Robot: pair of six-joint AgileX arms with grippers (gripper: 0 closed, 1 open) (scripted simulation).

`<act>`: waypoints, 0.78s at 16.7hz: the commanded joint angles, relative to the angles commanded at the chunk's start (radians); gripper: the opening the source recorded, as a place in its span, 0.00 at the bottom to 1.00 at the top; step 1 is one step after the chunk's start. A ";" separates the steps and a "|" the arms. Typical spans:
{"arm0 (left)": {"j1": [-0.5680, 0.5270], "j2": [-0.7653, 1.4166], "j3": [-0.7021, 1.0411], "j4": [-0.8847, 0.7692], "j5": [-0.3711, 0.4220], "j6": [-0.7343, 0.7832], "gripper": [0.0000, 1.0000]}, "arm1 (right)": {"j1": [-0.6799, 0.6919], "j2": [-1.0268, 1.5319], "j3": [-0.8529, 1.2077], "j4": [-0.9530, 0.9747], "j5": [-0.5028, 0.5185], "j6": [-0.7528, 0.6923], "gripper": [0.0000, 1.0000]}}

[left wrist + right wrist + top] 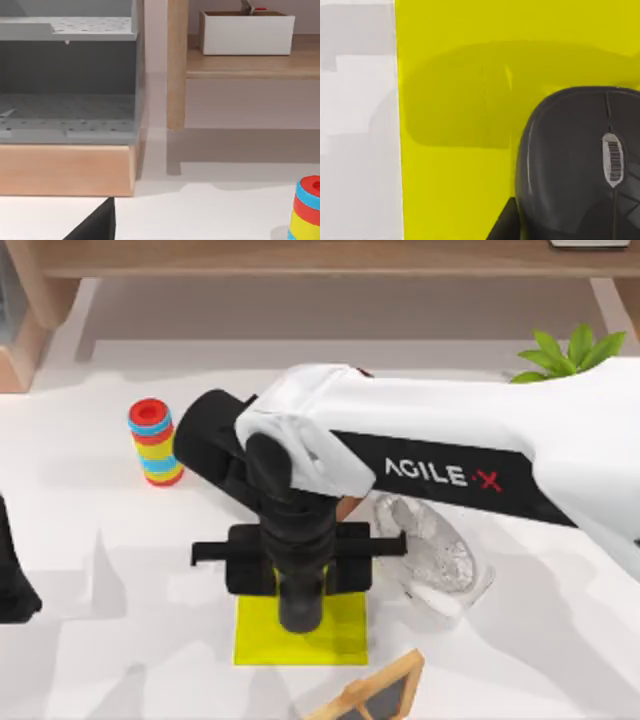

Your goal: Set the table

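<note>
— White table (560,640) spreads wide beneath us, with a wooden shelf unit (300,258) along its far edge. Where do we stand?

— Our right arm reaches across from the right, its right gripper (300,615) pointing down over the yellow mat (345,640). Directly under the wrist lies a black computer mouse (580,165), resting on the mat (455,100).

— Are the fingers closed on the mouse?

— We cannot tell; the arm hides them from above.

— What sits around the gripper?

— Just to its right, a clear, crumpled-looking container (435,555). Near the front edge, a small wood-framed slate (375,695). Well apart on the left, a stack of coloured rings (153,442). A green plant (565,352) shows behind the arm.

— And our left arm?

— Parked at the table's left edge (12,575), facing the shelf.
</note>
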 joint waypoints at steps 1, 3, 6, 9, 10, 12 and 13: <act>0.000 0.000 0.000 0.000 0.000 0.000 1.00 | 0.000 0.000 0.000 0.000 0.000 0.000 0.53; 0.000 0.000 0.000 0.000 0.000 0.000 1.00 | 0.000 0.000 0.000 0.000 0.000 0.000 0.68; 0.000 0.000 0.000 0.000 0.000 0.000 1.00 | 0.000 0.000 0.000 0.000 0.000 0.000 0.90; 0.000 0.000 0.000 0.000 0.000 0.000 1.00 | 0.000 0.000 0.000 0.000 0.000 0.000 1.00; 0.000 0.000 0.000 0.000 0.000 0.000 1.00 | 0.000 0.000 0.000 0.000 0.000 0.000 1.00; 0.000 0.000 0.000 0.000 0.000 0.000 1.00 | 0.000 0.000 0.000 0.000 0.000 0.000 1.00; 0.000 0.000 0.000 0.000 0.000 0.000 1.00 | 0.000 0.000 0.000 0.000 0.000 0.000 1.00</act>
